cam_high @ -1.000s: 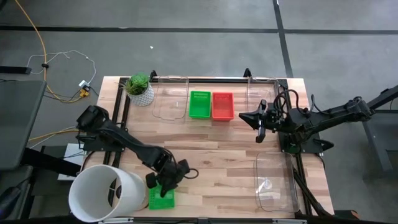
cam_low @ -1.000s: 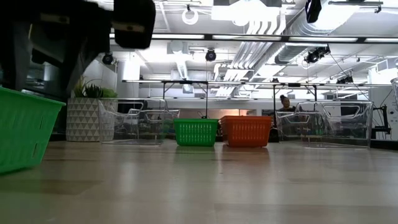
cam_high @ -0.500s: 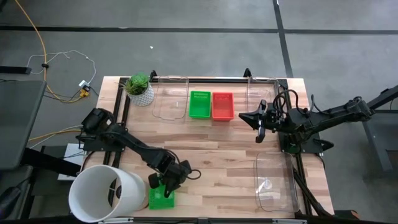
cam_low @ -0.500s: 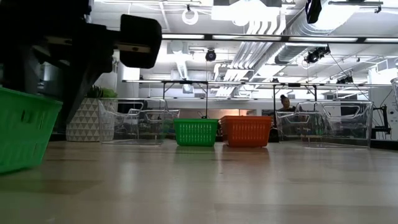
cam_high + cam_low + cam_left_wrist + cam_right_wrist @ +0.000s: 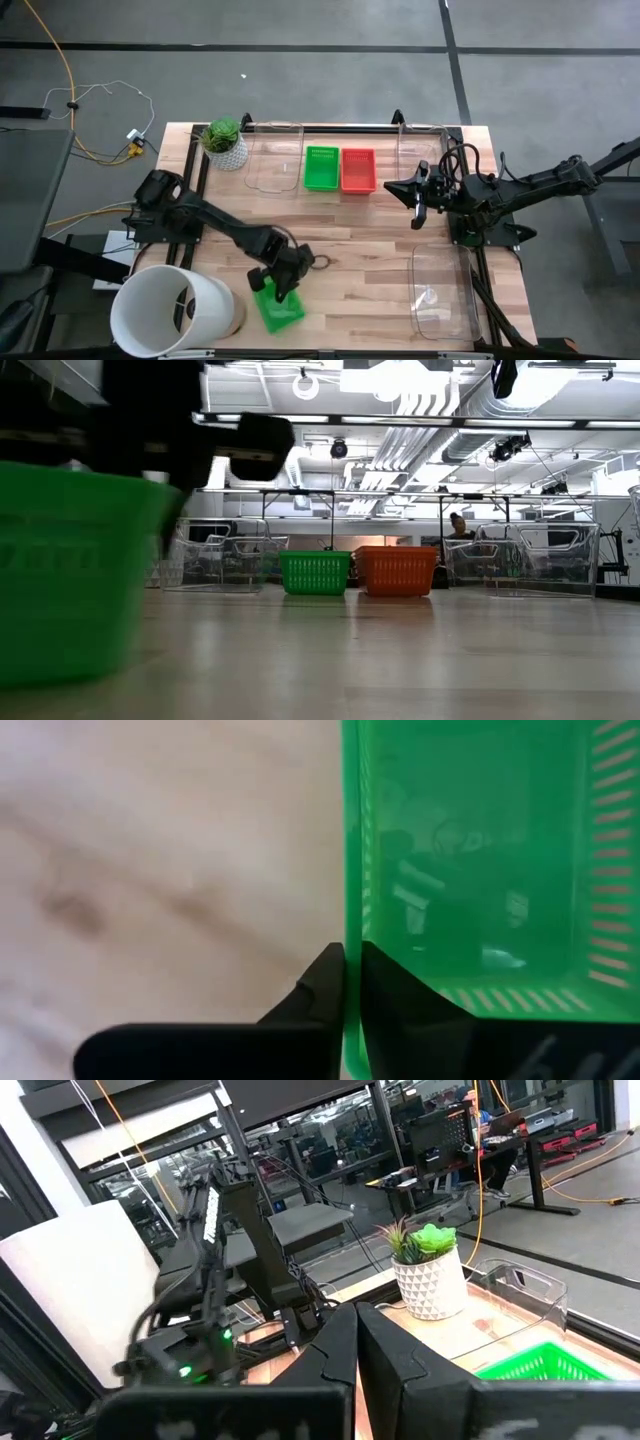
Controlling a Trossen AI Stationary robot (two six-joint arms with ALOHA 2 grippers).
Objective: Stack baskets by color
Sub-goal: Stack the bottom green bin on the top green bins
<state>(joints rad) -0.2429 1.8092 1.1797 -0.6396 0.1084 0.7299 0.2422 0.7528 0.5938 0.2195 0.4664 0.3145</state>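
High view, hidden: the left gripper (image 5: pixel 281 285) covers the near green basket (image 5: pixel 279 309) at its rim, so the pinch itself is masked by the wrist.
High view, surroundings: white bucket (image 5: pixel 168 312) just beside that basket; potted plant (image 5: pixel 225 142), clear bins (image 5: pixel 274 157), a far green basket (image 5: pixel 321 167) beside a red basket (image 5: pixel 358 169) at the table's (image 5: pixel 370 245) back edge.
High view, arms: left arm stretched diagonally to the front edge; right gripper (image 5: pixel 418 205) raised at the right side, well apart from every basket.
Low view, hard to make out: near green basket (image 5: pixel 70 575) blurred and cut off at the frame's side, a dark gripper mass above it.
Low view, beyond: far green basket (image 5: pixel 314 573) and red basket (image 5: pixel 397 570) side by side; a person (image 5: pixel 459 525) in the room behind.
Left wrist view, claw: fingers (image 5: pixel 325 982) closed tight on the green basket's (image 5: pixel 470 870) wall, one inside, one outside.
Right wrist view, claw: fingers (image 5: pixel 338 1345) pressed together, holding nothing; plant (image 5: pixel 428 1270) and a green basket corner (image 5: pixel 540 1365) ahead.
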